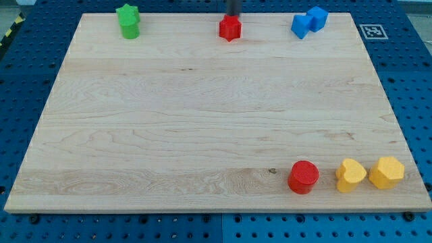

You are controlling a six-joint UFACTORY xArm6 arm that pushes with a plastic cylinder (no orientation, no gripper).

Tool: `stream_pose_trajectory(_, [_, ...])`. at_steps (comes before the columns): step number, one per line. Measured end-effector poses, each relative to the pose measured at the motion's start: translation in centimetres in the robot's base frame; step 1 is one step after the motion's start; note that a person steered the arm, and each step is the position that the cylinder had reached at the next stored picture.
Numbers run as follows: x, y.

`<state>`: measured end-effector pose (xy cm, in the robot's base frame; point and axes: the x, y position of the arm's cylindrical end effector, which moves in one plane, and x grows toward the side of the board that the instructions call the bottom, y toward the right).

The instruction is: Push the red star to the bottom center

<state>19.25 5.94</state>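
Note:
The red star [230,28] sits near the view's top edge of the wooden board [169,121], about mid-width. My tip [232,15] is right behind the star, at the view's top, touching or nearly touching its upper edge. Only a short stub of the dark rod shows, as the rest is cut off by the frame.
A green star [128,21] stands at the top left. Two blue blocks [308,21] sit together at the top right. A red cylinder [303,177], a yellow heart-like block [351,175] and a yellow hexagon [386,172] line the bottom right.

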Motion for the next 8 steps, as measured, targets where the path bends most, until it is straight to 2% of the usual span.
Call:
stream_pose_trajectory(3, [0.2,-2.5])
stream_pose_trajectory(8, [13.1,-4.1])
